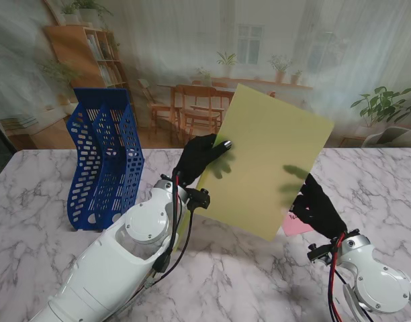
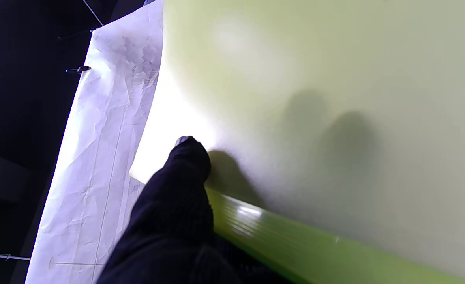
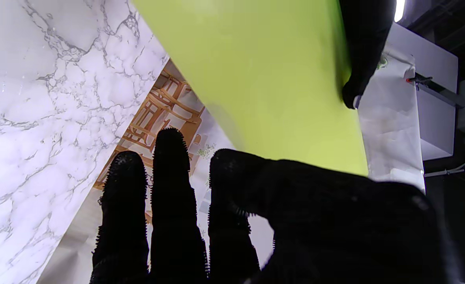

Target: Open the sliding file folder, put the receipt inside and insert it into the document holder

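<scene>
Left hand gripping folder [image 1: 266,161] upright, pinching spine edge, right hand [image 1: 317,204] part open near lower corner. Handling light, thin, bendy, slick; gripping near spine feeling safest.

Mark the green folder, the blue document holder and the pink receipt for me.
green folder [image 1: 272,154], stand view, middle of its raised face.
blue document holder [image 1: 105,168], stand view, its perforated side wall.
pink receipt [image 1: 294,227], stand view, the corner showing under the folder.

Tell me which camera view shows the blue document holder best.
The stand view: the blue document holder stands whole and upright on the marble table, left of the raised green folder. Neither wrist view shows it; the folder fills both.
</scene>
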Controlling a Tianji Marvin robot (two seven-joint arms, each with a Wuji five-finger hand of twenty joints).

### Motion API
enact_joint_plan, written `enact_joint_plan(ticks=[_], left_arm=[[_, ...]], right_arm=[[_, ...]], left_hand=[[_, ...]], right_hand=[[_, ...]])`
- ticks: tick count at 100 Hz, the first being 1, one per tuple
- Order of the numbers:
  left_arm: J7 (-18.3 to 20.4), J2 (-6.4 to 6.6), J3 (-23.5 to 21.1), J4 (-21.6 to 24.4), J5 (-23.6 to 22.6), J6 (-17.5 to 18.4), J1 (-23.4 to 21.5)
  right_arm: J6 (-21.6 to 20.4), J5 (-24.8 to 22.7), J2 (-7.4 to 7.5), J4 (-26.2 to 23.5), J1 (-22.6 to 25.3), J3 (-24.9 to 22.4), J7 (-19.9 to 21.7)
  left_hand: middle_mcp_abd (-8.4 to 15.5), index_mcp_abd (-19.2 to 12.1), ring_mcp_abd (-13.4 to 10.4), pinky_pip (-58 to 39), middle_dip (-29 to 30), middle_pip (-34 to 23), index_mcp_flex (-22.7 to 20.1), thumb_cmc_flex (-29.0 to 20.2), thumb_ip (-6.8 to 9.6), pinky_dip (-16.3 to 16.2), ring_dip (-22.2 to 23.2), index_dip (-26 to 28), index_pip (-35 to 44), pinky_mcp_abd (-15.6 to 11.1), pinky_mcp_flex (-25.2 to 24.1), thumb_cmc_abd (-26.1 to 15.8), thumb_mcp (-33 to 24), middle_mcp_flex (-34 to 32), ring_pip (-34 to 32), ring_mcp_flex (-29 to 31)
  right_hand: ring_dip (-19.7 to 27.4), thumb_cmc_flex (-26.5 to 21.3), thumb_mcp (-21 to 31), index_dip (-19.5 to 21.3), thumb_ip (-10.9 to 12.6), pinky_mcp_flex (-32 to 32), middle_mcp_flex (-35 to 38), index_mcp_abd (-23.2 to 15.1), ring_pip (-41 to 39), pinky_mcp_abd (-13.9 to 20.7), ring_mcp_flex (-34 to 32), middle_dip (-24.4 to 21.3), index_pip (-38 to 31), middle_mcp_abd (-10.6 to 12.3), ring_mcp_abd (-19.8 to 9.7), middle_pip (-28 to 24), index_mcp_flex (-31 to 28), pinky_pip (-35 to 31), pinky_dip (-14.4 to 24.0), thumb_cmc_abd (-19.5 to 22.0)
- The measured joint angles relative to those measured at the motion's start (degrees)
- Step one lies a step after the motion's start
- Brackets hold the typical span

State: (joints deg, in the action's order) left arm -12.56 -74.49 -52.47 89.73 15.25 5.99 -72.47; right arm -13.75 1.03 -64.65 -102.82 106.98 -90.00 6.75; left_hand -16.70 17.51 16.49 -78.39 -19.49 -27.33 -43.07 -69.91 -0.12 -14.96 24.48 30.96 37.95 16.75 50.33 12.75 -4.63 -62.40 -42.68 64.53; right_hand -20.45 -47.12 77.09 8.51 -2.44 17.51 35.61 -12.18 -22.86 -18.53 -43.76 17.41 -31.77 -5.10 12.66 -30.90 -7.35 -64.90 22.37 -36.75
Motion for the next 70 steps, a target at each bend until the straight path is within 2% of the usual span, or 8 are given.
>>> enact_joint_plan(ticks=[8,19,30,39,52,59,70], left_arm=[[0.1,0.01,-0.1,0.0,0.2,0.0,0.0],[0.0,0.03,-0.1,0.2,0.2,-0.1,-0.1],[-0.1,0.03,-0.1,0.2,-0.1,-0.2,-0.2],[-0.2,0.01,-0.2,0.1,-0.2,-0.6,-0.1],[-0.2,-0.01,-0.2,0.0,0.0,-0.9,-0.1],[-0.2,-0.01,-0.1,0.0,0.1,-0.8,-0.1],[0.4,0.05,0.2,0.0,-0.1,-0.7,-0.2]], right_arm=[[-0.4,-1.5,0.05,0.4,-0.3,0.4,0.0],[-0.4,-1.1,0.2,0.6,-0.4,0.6,0.8],[0.0,-0.5,0.47,0.5,-0.4,0.4,3.2],[0.1,-0.8,0.65,0.5,-0.3,0.4,3.3],[-0.1,-0.6,0.72,0.7,-0.4,0.5,3.1],[-0.1,-0.2,0.73,0.8,-0.4,0.6,3.2],[-0.1,0.3,0.73,0.9,-0.4,0.6,3.4]], left_hand=[[0.0,0.0,0.0,0.0,0.0,0.0,0.0,0.0,0.0,0.0,0.0,0.0,0.0,0.0,0.0,0.0,0.0,0.0,0.0,0.0],[0.0,0.0,0.0,0.0,0.0,0.0,-0.1,0.0,0.0,0.0,0.0,0.3,0.0,0.0,0.0,0.0,0.0,0.0,0.0,0.0],[0.0,0.0,0.0,0.0,0.0,0.0,-0.1,0.0,0.0,0.0,0.0,0.5,0.0,0.0,0.0,0.0,0.0,0.0,0.0,0.0],[0.0,0.0,0.0,0.0,0.0,0.0,-0.1,0.0,0.0,0.0,0.0,0.5,-0.1,0.0,0.0,0.0,0.0,0.0,0.0,0.0],[0.0,0.0,0.0,0.0,0.0,0.0,-0.6,0.0,0.0,0.0,0.0,0.5,-0.1,0.0,0.0,0.0,0.0,0.0,0.0,0.0],[0.0,0.0,0.0,0.0,-0.1,0.0,-0.7,0.0,0.0,0.0,0.0,0.6,-0.2,0.0,0.0,0.0,0.0,0.0,0.0,0.0],[0.0,0.0,0.0,0.0,-0.1,0.0,-0.7,0.0,0.0,0.1,0.0,0.6,-0.2,0.0,0.0,0.0,0.0,0.0,0.0,0.0]], right_hand=[[0.0,0.0,0.0,-1.6,0.0,0.4,-1.0,-0.7,0.0,0.0,0.0,0.0,1.6,0.2,-0.1,0.4,0.0,0.0,0.0,0.0],[0.0,0.5,-1.8,-4.1,0.0,0.1,-3.5,-0.7,0.0,0.1,1.2,-0.7,5.1,0.3,-0.2,1.8,0.0,0.5,-0.1,-0.6],[0.0,2.5,-8.0,-5.8,0.0,-1.8,-7.8,0.2,0.0,0.5,3.7,-0.8,9.2,0.0,-0.2,2.5,-0.1,1.2,-0.2,-1.8],[0.0,4.6,-14.9,-5.8,0.0,-2.6,-9.1,0.8,0.0,0.5,4.3,-1.2,11.4,-0.2,-0.2,2.6,-0.1,1.7,-0.2,-3.4],[0.0,8.0,-20.5,-5.8,-0.3,-3.9,-9.5,1.0,0.0,0.5,5.2,-1.5,12.1,-0.7,-0.1,3.1,-0.1,2.2,-0.2,-4.0],[0.0,10.1,-26.0,-4.3,-2.2,-6.1,-13.0,2.7,0.2,0.5,8.5,-2.1,12.1,-3.0,0.3,4.5,-0.1,3.4,0.0,-4.0],[0.1,12.3,-35.6,-2.7,-3.0,-9.0,-17.3,4.5,1.6,-2.1,11.8,-3.5,9.8,-5.8,1.2,6.6,-0.1,6.4,2.2,-3.6]])
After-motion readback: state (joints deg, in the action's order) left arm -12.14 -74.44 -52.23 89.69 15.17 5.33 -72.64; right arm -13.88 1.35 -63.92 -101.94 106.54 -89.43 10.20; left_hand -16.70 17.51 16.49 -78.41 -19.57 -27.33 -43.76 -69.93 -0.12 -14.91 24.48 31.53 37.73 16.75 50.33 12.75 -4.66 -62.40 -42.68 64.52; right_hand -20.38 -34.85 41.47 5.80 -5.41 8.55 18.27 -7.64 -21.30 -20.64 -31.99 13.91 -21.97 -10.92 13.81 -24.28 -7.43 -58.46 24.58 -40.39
